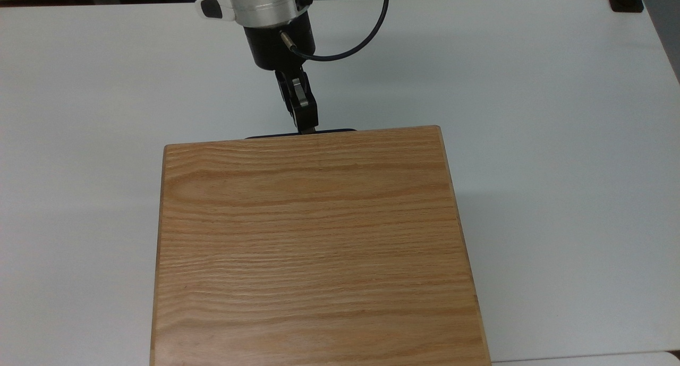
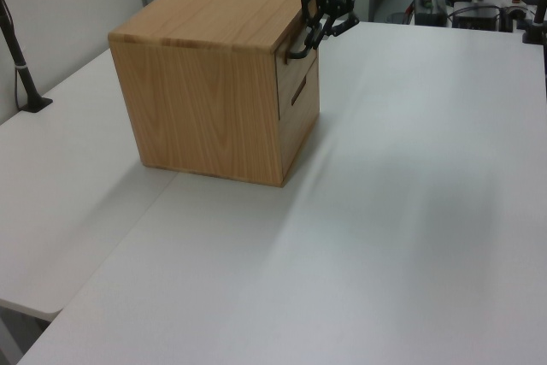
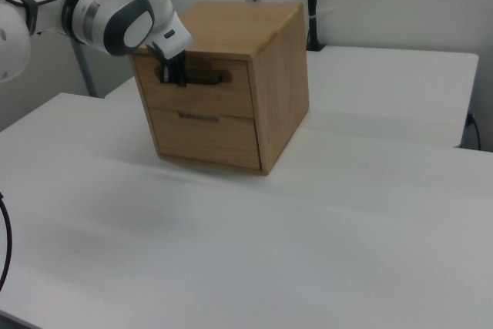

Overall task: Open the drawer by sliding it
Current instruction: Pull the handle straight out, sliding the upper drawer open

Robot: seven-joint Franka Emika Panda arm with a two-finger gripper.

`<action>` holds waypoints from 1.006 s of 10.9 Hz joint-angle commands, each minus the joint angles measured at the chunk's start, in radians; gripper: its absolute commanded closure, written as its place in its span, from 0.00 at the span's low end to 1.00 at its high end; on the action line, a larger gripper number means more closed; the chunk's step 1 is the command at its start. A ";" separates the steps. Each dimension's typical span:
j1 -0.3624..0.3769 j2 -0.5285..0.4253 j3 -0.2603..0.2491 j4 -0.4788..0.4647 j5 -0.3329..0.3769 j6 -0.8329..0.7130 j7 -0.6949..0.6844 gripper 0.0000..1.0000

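Gripping position is where the hand (image 3: 177, 75) sits now, at the slim black handle (image 3: 196, 78) on the upper drawer (image 3: 202, 90) of the oak cabinet (image 1: 313, 238), which stands on the white worktop (image 1: 558, 143). In the right view the fingers come down over the bar toward its end on the right view's left; in the top view the hand (image 1: 305, 124) meets the bar just past the cabinet's front edge. The fingers have clenched on the bar. The drawer looks fully in, its front flush with the cabinet face and above a second front (image 3: 206, 138). The main risk, as I judge it, is a weak or partial hold: if the fingers only barely hold the bar, a pull may slip off and leave the drawer shut. An off-centre hold could also twist the drawer in its guides and jam it. The cabinet appears to rest loose on the worktop, so a stiff drawer may drag the whole box forward instead. A pull angled upward could tip the cabinet.
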 commanded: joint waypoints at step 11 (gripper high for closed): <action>0.017 -0.569 -0.040 -0.541 0.080 -0.150 -0.228 0.98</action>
